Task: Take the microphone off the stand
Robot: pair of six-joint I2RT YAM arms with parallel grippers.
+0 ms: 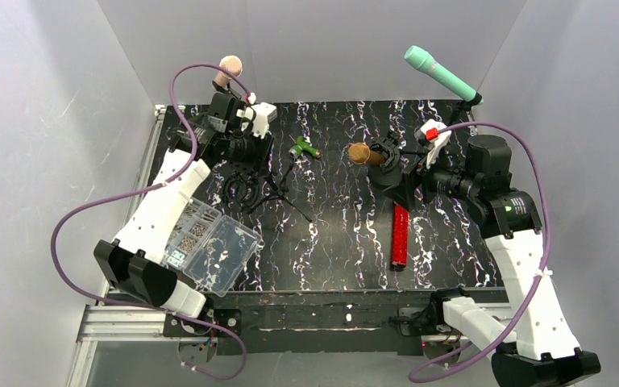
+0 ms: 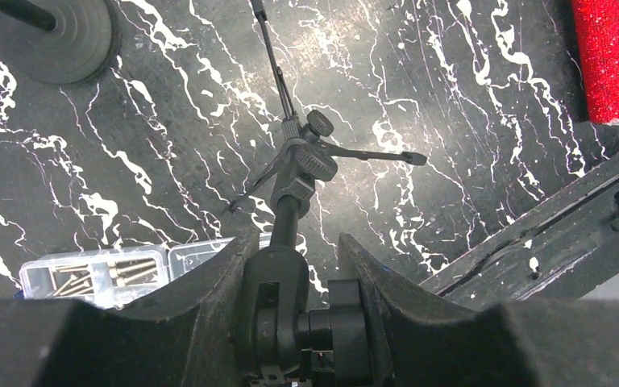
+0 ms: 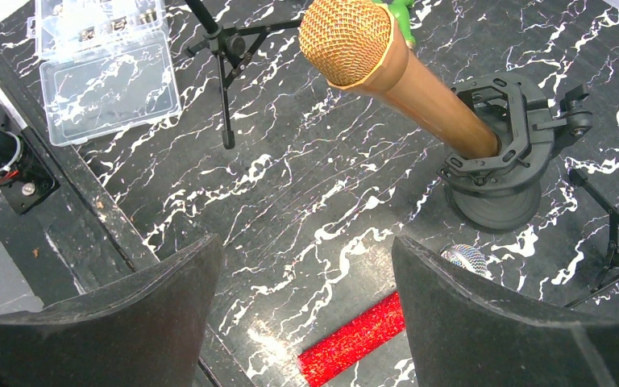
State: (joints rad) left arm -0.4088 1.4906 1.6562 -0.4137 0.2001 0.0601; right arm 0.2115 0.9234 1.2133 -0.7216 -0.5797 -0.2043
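A gold microphone sits tilted in a black shock-mount stand; it also shows mid-table in the top view. My right gripper is open and empty, hovering just near of the stand, right of the microphone in the top view. My left gripper is shut on the top joint of a small black tripod stand, which holds no microphone; the gripper also shows in the top view. A pink microphone stands at the back left and a teal one at the back right, both on stands.
A red glitter microphone lies on the table under my right gripper, its silver grille by the right finger. A clear plastic box of screws sits front left. A green object lies near the tripod. A round stand base shows in the left wrist view.
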